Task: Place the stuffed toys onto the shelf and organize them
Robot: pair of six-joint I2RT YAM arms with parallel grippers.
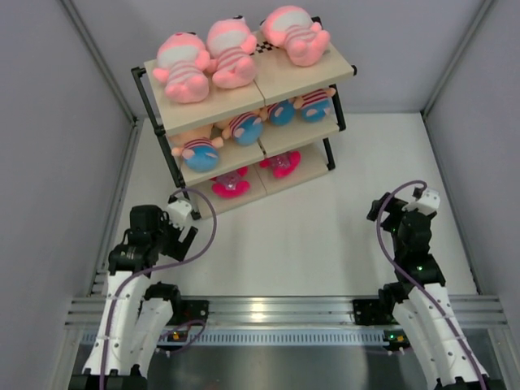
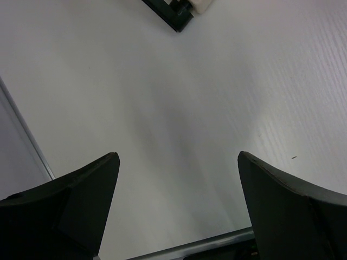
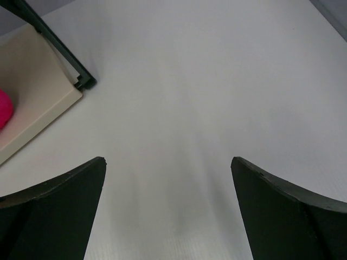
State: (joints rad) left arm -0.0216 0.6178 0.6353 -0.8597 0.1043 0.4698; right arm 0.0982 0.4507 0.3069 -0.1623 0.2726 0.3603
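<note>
The shelf (image 1: 305,77) stands at the back of the table. Three pink stuffed toys (image 1: 231,50) lie on its top board. Several boy dolls with blue bottoms (image 1: 244,126) sit on the middle board. Bright pink toys (image 1: 230,188) sit on the bottom board. My left gripper (image 1: 180,223) is open and empty near the shelf's front left foot (image 2: 179,16). My right gripper (image 1: 398,213) is open and empty over bare table, right of the shelf. The right wrist view shows the bottom board's corner (image 3: 43,103) and a bit of a bright pink toy (image 3: 3,108).
Grey walls enclose the white table (image 1: 325,236) on the left, back and right. A metal rail (image 1: 284,310) runs along the near edge by the arm bases. The wall's base strip (image 2: 27,135) shows left of my left gripper.
</note>
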